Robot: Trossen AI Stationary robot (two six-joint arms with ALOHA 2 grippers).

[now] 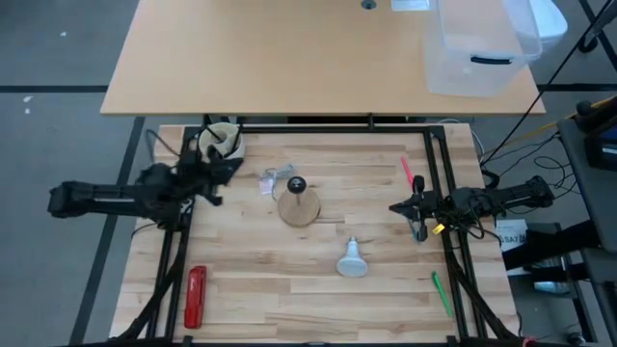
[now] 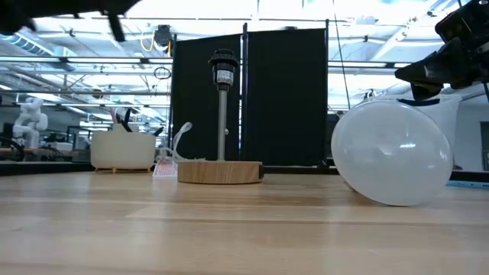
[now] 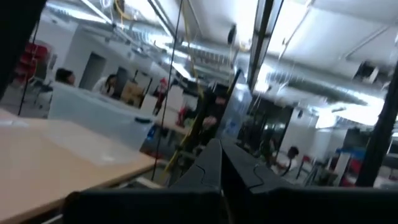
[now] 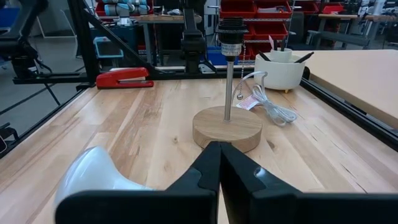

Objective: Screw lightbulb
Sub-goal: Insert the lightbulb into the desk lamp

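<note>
The white lightbulb [image 1: 352,258] lies on its side on the wooden table, near the front middle; it fills the right of the low view [image 2: 391,153] and shows in the right wrist view [image 4: 93,174]. The lamp stand, a round wooden disc [image 1: 300,206] with a thin post and black socket [image 4: 229,28], stands upright at the table's middle. My left gripper [image 1: 231,166] is shut and empty, raised near the table's far left corner. My right gripper [image 1: 395,206] is shut and empty at the table's right side, pointing toward the stand.
A white cup of pens [image 1: 224,141] stands at the far left. A red stapler [image 1: 196,296] lies near the front left. A coiled white cord with a tag [image 1: 275,181] lies by the stand. A pink pen [image 1: 407,169] and a green pen [image 1: 441,293] lie at the right.
</note>
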